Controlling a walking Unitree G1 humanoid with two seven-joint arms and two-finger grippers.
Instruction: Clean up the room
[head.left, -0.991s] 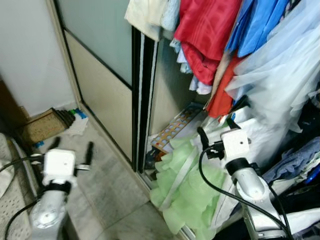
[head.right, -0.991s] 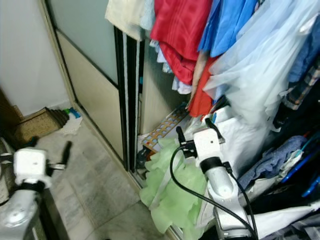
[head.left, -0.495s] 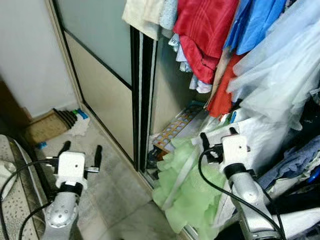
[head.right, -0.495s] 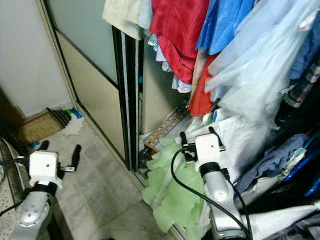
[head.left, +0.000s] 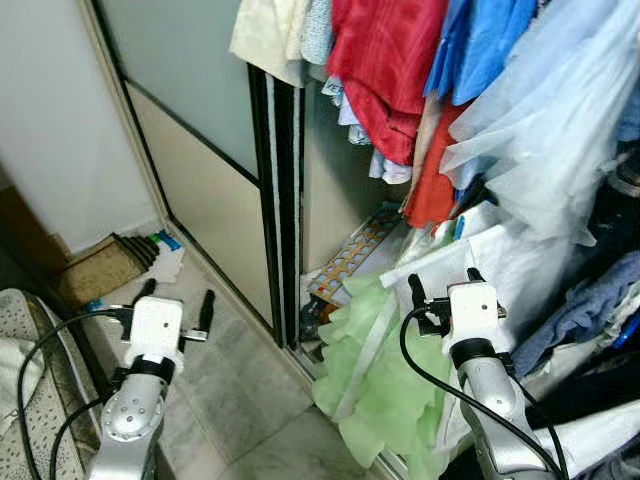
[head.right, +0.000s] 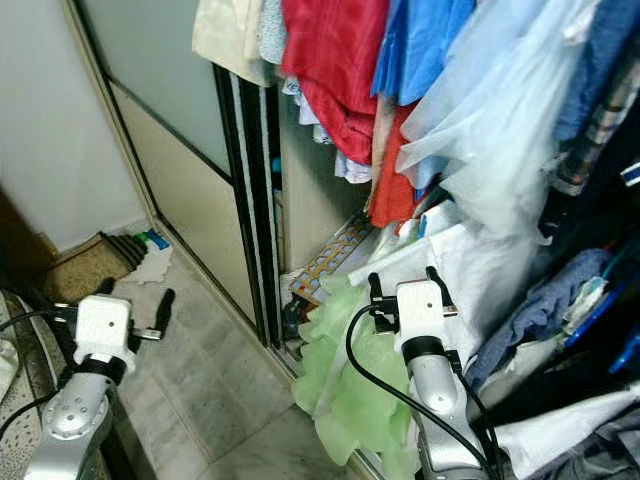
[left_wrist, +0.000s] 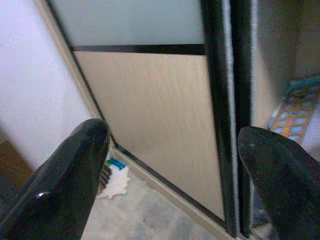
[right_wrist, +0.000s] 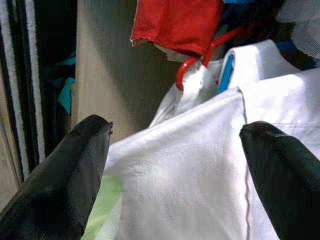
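Observation:
A light green garment spills from the bottom of the open wardrobe onto the floor. My right gripper hovers open just above it, with a white cloth and a red hanger ahead of its fingers. Nothing is between them. My left gripper is open and holds nothing. It hangs above the floor tiles, facing the sliding wardrobe door. Red clothes, blue clothes and a pale sheer cover hang overhead.
A colourful patterned board leans inside the wardrobe. A brown mat and a white rag lie by the wall. The corner of a bed with a speckled cover sits at far left, and blue cloth is piled at right.
The view has shifted slightly. My left gripper has moved right, nearer the sliding door. The right gripper stays open over the green garment.

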